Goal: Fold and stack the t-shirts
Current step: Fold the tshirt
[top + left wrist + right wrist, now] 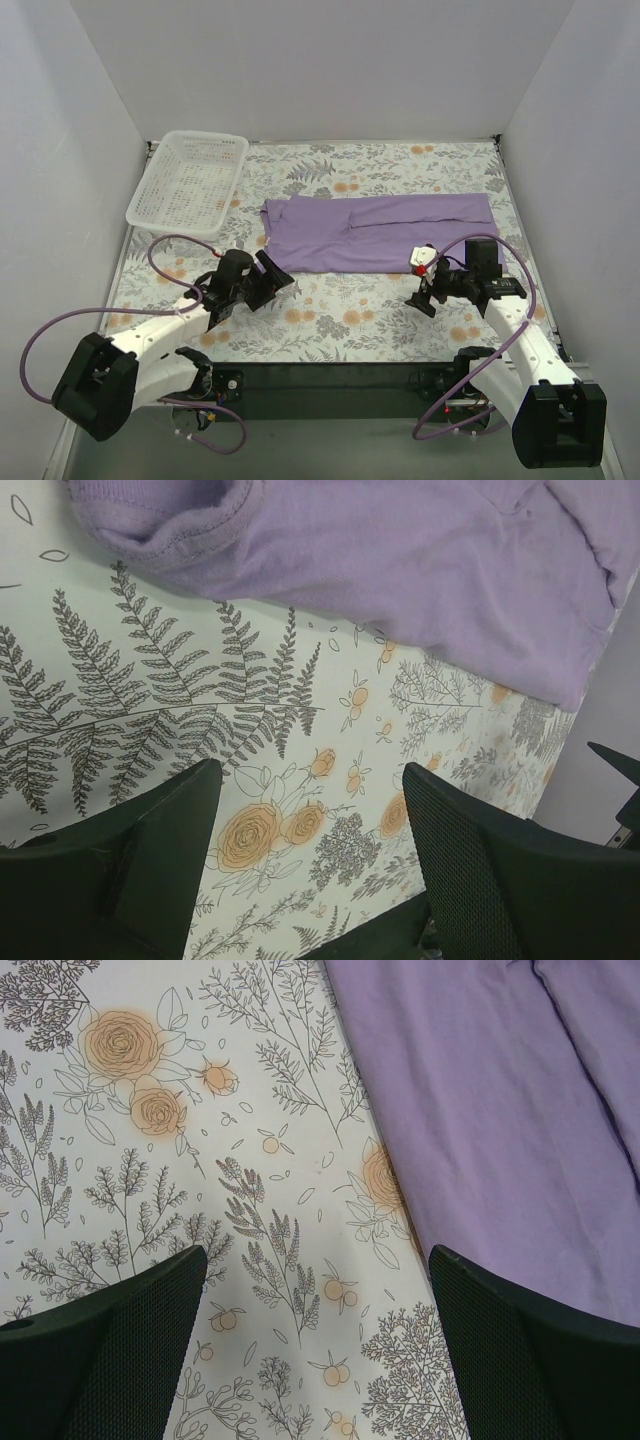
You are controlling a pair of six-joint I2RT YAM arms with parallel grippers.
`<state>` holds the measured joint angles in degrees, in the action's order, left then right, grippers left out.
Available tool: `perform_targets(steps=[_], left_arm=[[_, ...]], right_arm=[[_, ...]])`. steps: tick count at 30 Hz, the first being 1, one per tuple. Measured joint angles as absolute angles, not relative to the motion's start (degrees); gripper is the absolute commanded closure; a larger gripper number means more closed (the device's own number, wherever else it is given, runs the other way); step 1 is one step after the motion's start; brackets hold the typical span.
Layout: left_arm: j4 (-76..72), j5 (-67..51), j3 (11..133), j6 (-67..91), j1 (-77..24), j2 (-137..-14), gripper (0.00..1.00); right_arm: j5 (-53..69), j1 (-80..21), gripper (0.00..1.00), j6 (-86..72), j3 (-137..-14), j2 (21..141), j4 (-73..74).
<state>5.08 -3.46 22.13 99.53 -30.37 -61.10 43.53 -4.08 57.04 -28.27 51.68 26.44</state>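
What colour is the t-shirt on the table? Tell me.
Plain lavender purple; the t-shirt shows best in the top view.

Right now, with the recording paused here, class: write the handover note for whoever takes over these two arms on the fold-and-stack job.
Left gripper: open, empty, over the floral table beside the t-shirt's near-left corner.
Right gripper: open, empty, at the shirt's near-right edge.
T-shirt: flat across the table's middle, apparently folded lengthwise into a long band.
White basket: far-left corner, apart from the shirt.
Done: the lengthwise fold, it seems.
Left: fold it shorter, then stack it.
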Motion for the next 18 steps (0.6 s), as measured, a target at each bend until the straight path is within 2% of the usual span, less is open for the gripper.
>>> perform_targets(steps=[9, 18], left_arm=[[5.48, 1.17, 22.52, 104.77, -32.14, -65.80, 0.30], [6.26, 7.94, 29.41, 112.01, -33.56, -74.94, 0.35]], right_arm=[[43.66, -3.70, 0.02, 57.06, -28.27, 51.70, 26.41], [43.75, -3.38, 0.02, 57.06, -28.27, 51.72, 26.44]])
